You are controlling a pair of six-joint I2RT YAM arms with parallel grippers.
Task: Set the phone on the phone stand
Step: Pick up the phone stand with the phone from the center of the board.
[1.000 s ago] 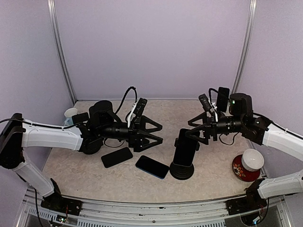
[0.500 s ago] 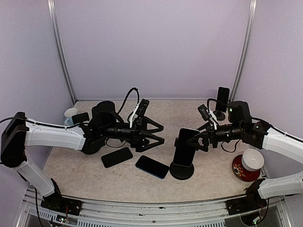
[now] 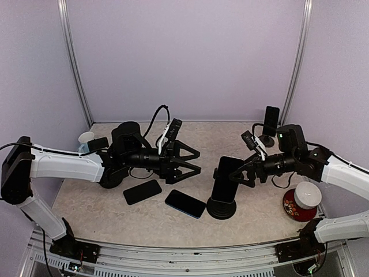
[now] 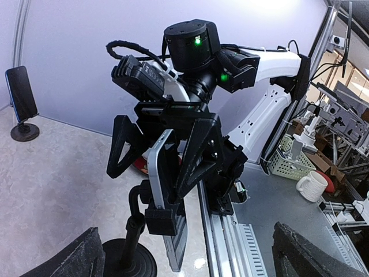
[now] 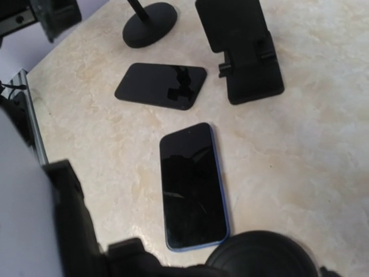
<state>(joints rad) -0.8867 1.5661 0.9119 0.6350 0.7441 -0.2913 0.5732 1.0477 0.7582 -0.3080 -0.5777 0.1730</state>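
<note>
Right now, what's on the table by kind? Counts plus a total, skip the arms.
Phones: 4 (black flat phone, blue flat phone, centre phone, back phone)
Phone stands: 4 (centre stand, back stand, round-base stand, folding stand)
White cups: 2 (left cup, right cup)
Red saucer: 1
Total: 11

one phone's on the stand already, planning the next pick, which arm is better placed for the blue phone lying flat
Left, probably. The left tool hangs open behind the blue phone, nothing between them. The right tool stands open around the upright phone, whose stand sits between it and the blue one.
</note>
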